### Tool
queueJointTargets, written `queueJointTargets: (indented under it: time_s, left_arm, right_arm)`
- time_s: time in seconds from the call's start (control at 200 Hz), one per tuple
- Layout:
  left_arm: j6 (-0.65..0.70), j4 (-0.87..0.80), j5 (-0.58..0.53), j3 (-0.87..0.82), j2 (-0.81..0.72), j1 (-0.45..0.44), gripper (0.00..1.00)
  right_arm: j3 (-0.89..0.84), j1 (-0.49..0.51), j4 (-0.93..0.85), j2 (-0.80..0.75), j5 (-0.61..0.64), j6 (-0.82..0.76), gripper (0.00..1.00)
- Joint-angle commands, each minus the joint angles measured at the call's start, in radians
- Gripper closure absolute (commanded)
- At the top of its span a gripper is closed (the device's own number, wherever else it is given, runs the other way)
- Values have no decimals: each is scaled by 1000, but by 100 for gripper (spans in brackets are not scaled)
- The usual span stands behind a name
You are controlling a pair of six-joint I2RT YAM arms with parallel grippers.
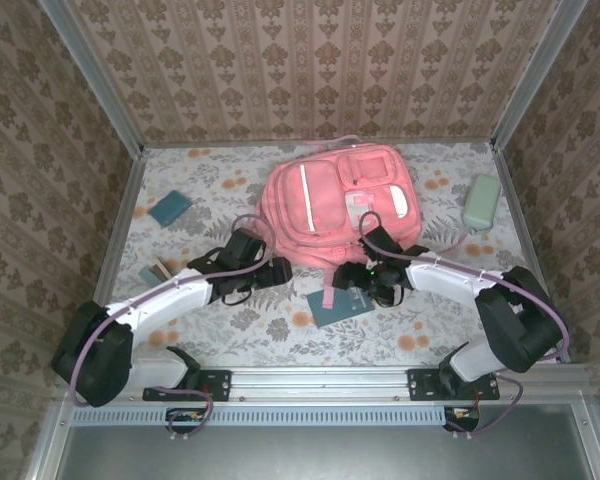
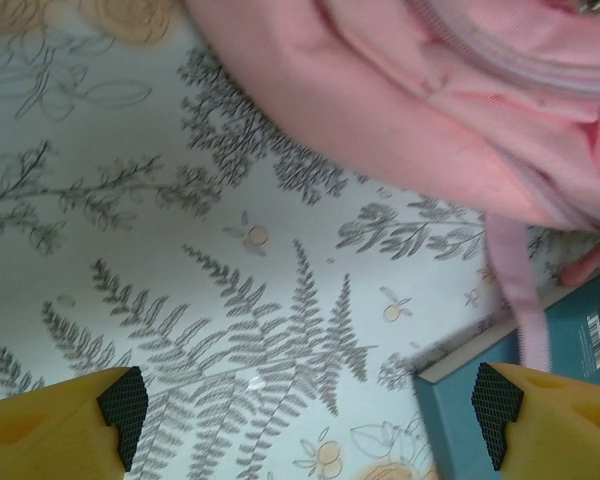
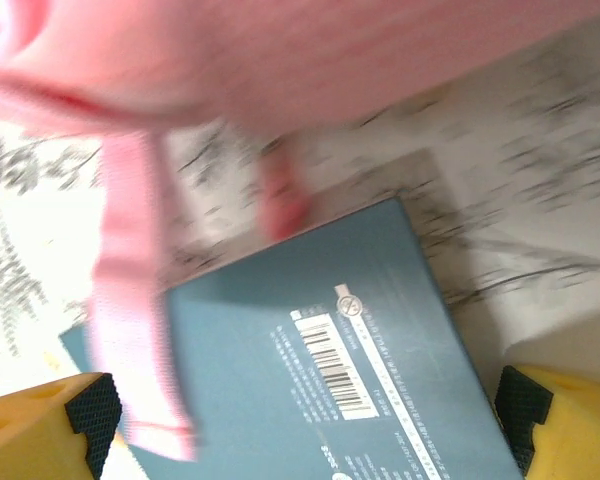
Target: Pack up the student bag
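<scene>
**Hovering open at the bag's near edge**

I am holding my left fingers wide and empty over bare bench beside the bag, which is lying flat mid-bench. My right fingers are spreading above the book under a strap, probably to lift it.

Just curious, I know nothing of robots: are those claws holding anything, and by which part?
Nothing is held. The left gripper and the right gripper both stand open, the right one above a teal book.

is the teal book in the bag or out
Out: the teal book lies on the table beside the bag, a strap across it.
</scene>
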Motion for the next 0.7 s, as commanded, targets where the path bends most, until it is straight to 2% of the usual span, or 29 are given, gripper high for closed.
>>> queueJointTargets:
  time_s: [0.0,0.13,0.22,0.45,0.6,0.695]
  left_arm:
    - [-32,-12,-13,-33,-38,-2,12]
    - [-50,-12,-9,-77,-72,-1,13]
    - [-73,0,4,-111,-100,-2,16]
    - [-155,76,51,-211,-150,-6,27]
    - [-188,137,80,-251,-149,-12,34]
    - [-194,148,97,-260,-141,-17,37]
  right_arm:
    - [29,56,79,17,-54,139,2]
    - [65,121,114,63,-101,145,7]
    - [98,151,54,81,-71,84,13]
    - [114,162,-30,101,-41,-100,32]
    - [121,169,-53,150,-27,-150,45]
    - [123,180,-60,186,-9,-155,47]
